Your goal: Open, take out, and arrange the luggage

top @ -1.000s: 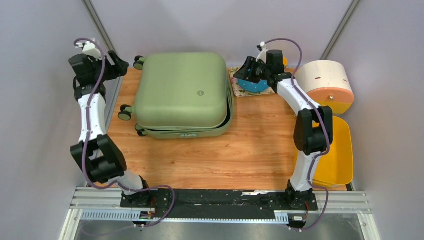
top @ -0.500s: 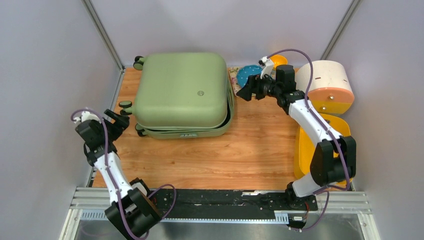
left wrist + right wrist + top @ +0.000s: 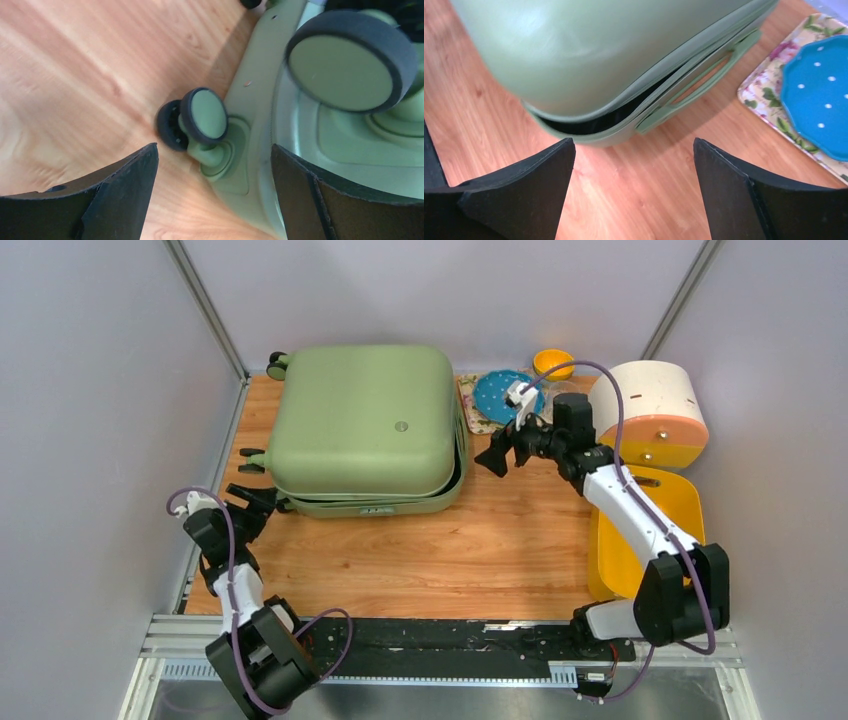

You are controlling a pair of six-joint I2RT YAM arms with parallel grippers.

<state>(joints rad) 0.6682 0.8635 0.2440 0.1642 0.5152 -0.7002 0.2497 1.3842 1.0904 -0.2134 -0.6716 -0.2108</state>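
Now | luggage (image 3: 365, 425) flat at the far-left corner of the bench (image 3: 480, 540), slightly ajar | left gripper (image 3: 258, 502) released, empty (by a near-left wheel (image 3: 202, 117)) | right gripper (image 3: 496, 453) released, empty, beside the side handle (image 3: 696, 82)

Bright, even light from overhead, soft shadows pooling under the luggage (image 3: 365, 430). The left wrist view shows the near wheel (image 3: 350, 60) out of focus. The right wrist view catches a pale, smeared sheen on the shell.
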